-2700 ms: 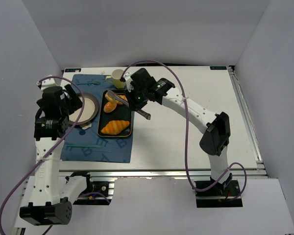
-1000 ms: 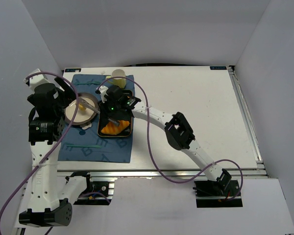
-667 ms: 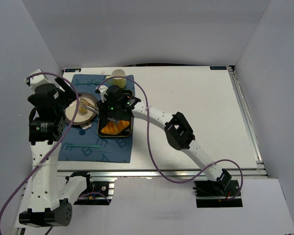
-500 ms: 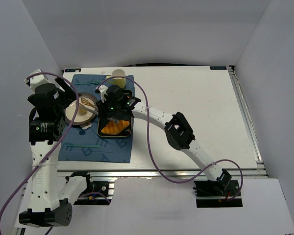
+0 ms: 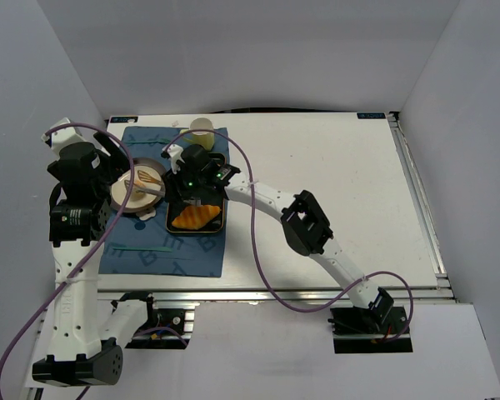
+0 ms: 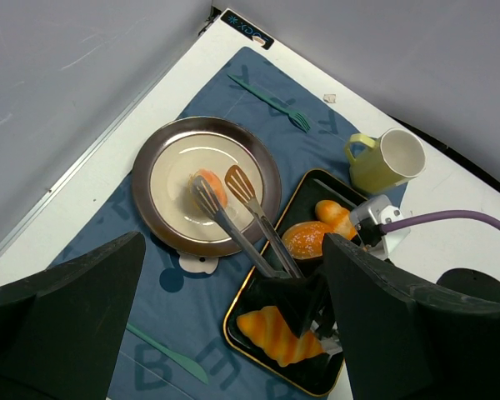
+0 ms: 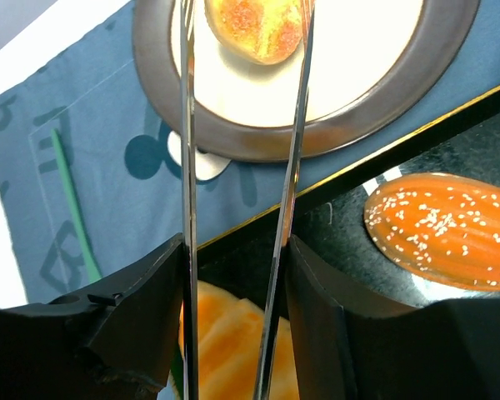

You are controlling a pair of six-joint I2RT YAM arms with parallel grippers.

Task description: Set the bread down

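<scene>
The white counter (image 5: 333,183) carries a blue mat (image 5: 142,250) on its left side. On the mat, a black tray (image 6: 227,321) lies to the right and a brown-rimmed plate (image 6: 146,162) just to its left. The right arm reaches across the tray, and the right pincer (image 7: 233,275) is half open and opening around the handles of a pair of tongs (image 6: 233,225) whose blades stretch out over the plate. The left pincer (image 6: 233,275) hangs above the mat, spread wide and holding nothing. The bread (image 6: 210,185) sits on the pale middle of the plate, between the tong blades. One blade lies against or over its left side and the other is a little to its right, though whether either blade actually grips it cannot be told. So the placing looks nearly done, with only the release and pull-back left. The main risk is in that pull-back. If a blade clings to the crust, the small bun could roll or be dragged toward the rim and off the plate. A low blade could also catch the plate's edge and shove it along the mat. On the way back over the tray, the tongs pass close to the sesame roll (image 6: 304,240) and the croissant (image 6: 279,333) and might nudge them. The thin handles could also twist in the grip.
</scene>
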